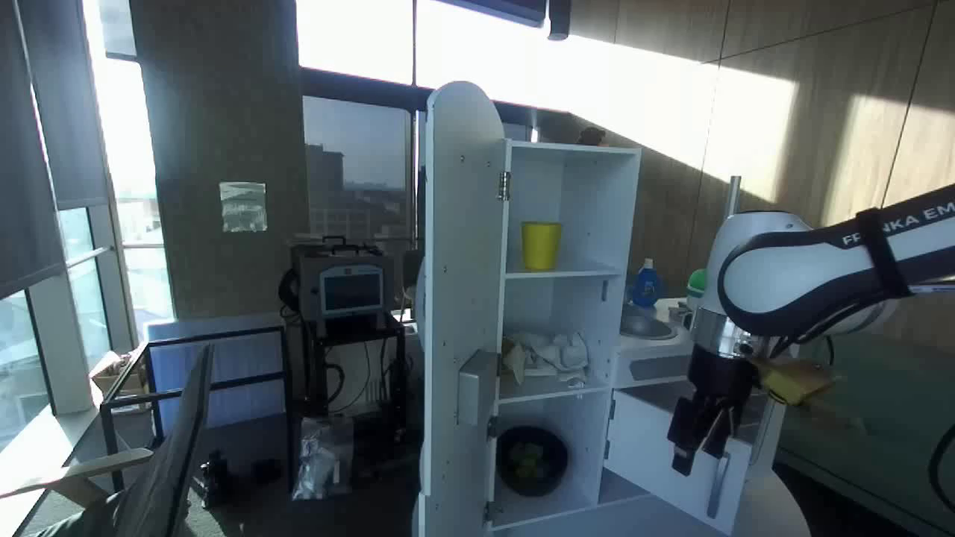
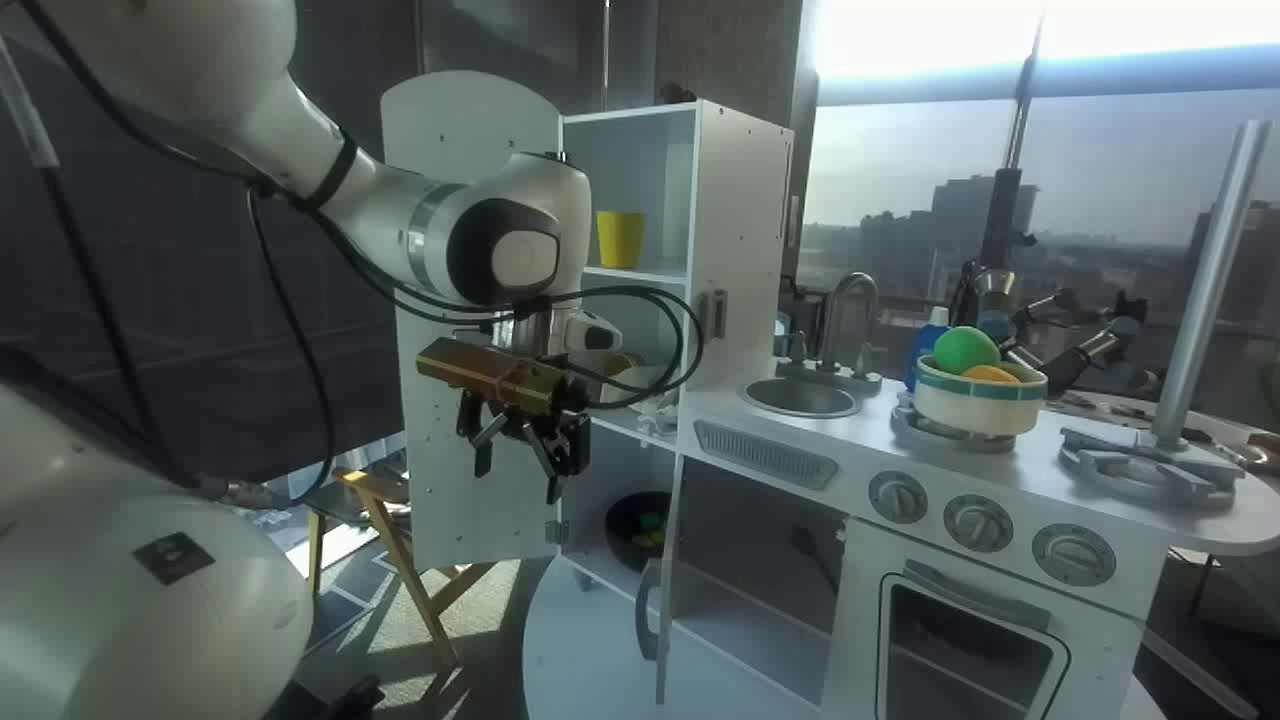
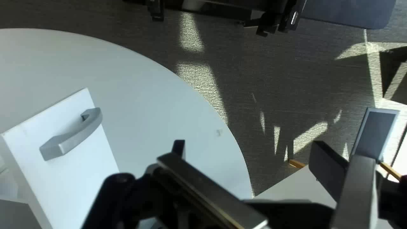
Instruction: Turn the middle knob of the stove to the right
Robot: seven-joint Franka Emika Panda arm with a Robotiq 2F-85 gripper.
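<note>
Knob [image 2: 978, 523], middle of three, round, grey, plausibly plastic; on front of white toy stove [image 2: 1022, 545]. Probably light-turning, slippery; pinch its raised central bar [image 2: 980, 526]. Dark fingers [image 3: 327, 168]: spread wide, empty, well apart from stove.

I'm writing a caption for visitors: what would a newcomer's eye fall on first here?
Probably the tall white cabinet, its round-topped door open and a yellow cup high inside. Next, in an exterior view, the robot arm looms before that cabinet, jaws apart and pointing down. Then, perhaps, a green ball in a bowl on the stove, above three round knobs.
</note>
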